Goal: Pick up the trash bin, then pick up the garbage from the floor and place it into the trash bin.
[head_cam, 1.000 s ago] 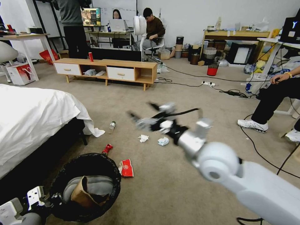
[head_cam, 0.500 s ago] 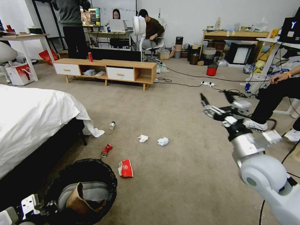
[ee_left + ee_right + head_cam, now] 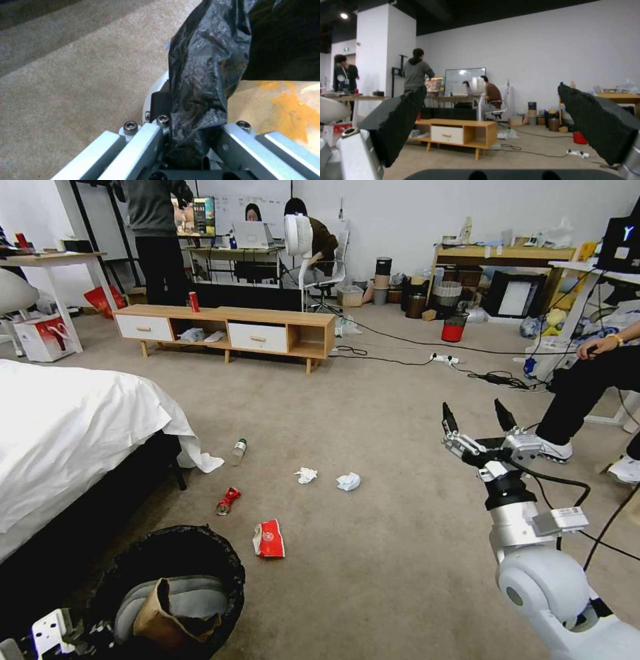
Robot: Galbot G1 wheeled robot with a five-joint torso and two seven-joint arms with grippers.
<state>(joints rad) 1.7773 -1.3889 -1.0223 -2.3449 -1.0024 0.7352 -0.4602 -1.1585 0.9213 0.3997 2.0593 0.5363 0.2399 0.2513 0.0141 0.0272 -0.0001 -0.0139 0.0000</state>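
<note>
Left gripper clamping trash bin liner; thin bag risking slip. Right gripper gaping, empty, hovering well right of tissues.

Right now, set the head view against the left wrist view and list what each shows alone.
Head view alone: the crushed red can, red-white packet, two crumpled white tissues, clear green-capped bottle on the carpet, and the open right gripper raised off to the right.

Left wrist view alone: the left gripper clamped on the bin's crinkled black plastic liner.

Both: the black-lined round trash bin and a tan cardboard piece inside it.
</note>
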